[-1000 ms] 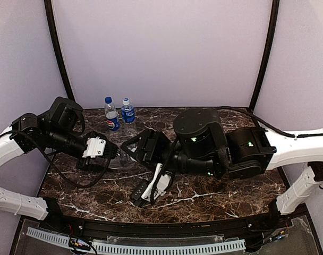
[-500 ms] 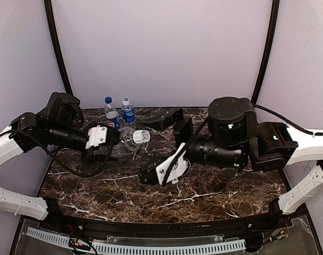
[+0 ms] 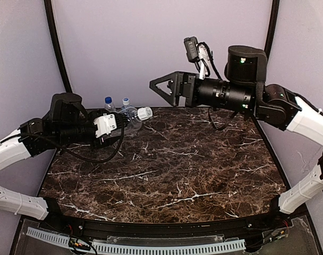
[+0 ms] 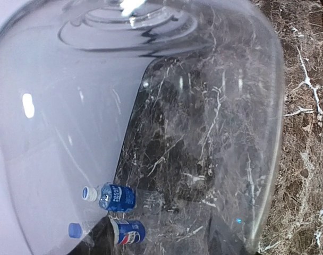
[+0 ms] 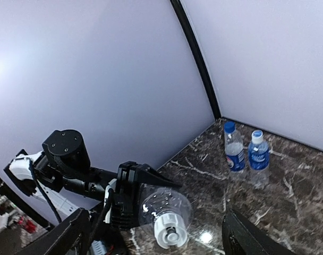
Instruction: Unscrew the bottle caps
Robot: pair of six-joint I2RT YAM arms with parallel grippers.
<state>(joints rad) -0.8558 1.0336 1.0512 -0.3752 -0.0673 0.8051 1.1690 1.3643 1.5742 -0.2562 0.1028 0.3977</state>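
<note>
- My left gripper [image 3: 119,123] is clamped round the plain bottle [image 3: 130,118] — on its side above the table [image 3: 204,175], white cap [image 3: 145,112] on.
- My right gripper [image 3: 160,87] hangs high, right of that bottle, fingers spread wide, empty.
- Pepsi bottle [image 5: 234,151] and blue-label bottle [image 5: 258,156] stand behind it — capped.

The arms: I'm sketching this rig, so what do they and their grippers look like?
White link shells, black cylindrical joints, loose black cables. The left gripper has a black body with black fingers and a white bracket; the right gripper is black, triangular-framed, with a small camera mounted above.
</note>
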